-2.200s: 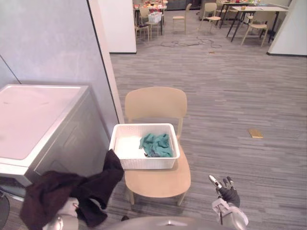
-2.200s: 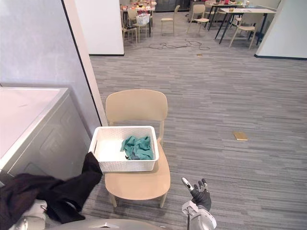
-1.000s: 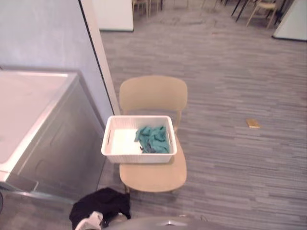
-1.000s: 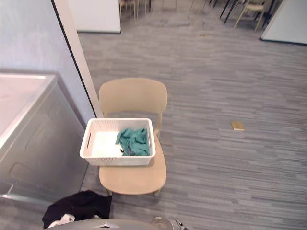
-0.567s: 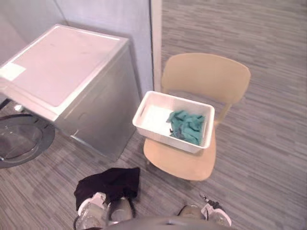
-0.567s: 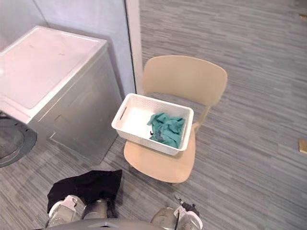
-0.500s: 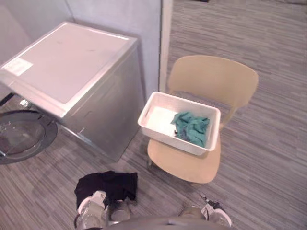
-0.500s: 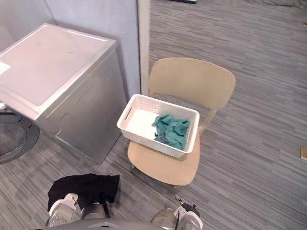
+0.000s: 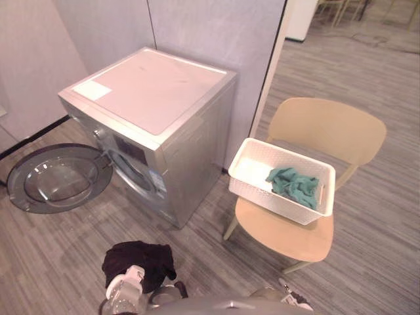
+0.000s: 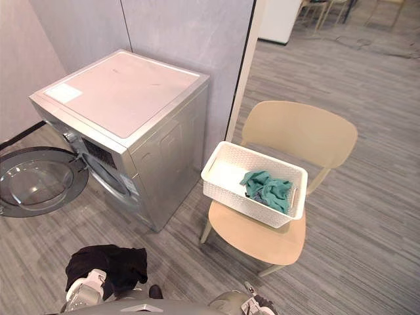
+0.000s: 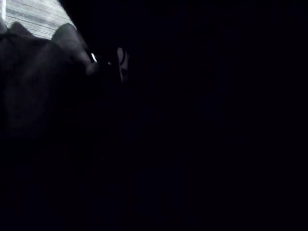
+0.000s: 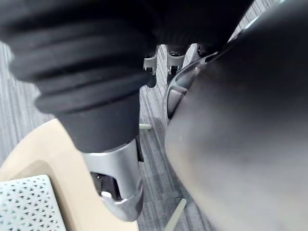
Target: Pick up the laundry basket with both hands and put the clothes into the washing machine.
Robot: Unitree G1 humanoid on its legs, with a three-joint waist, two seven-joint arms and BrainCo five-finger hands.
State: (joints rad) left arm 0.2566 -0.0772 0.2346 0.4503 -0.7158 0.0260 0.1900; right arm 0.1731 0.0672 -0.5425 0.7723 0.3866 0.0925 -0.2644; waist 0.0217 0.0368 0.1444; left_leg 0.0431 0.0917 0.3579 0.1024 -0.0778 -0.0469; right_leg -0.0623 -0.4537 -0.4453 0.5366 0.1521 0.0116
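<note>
Silver front-loading washing machine (image 9: 164, 125): stands against the grey wall. Its round dark-rimmed glass door (image 9: 56, 178) is swung fully open.

White perforated plastic laundry basket (image 9: 269, 200): rests on the seat of a pale wooden chair (image 9: 328, 131) just beside the machine. A crumpled teal cloth (image 9: 295, 185) lies inside, toward the end farther from the machine.

Left hand (image 9: 125, 285): low, in front of the machine, and draped by a black garment (image 9: 141, 259). Its fingers are closed, holding the garment.

Right hand (image 12: 120, 178): low, near the chair, fingers relaxed and extended, holding nothing.

Both hands are well apart from the basket.
</note>
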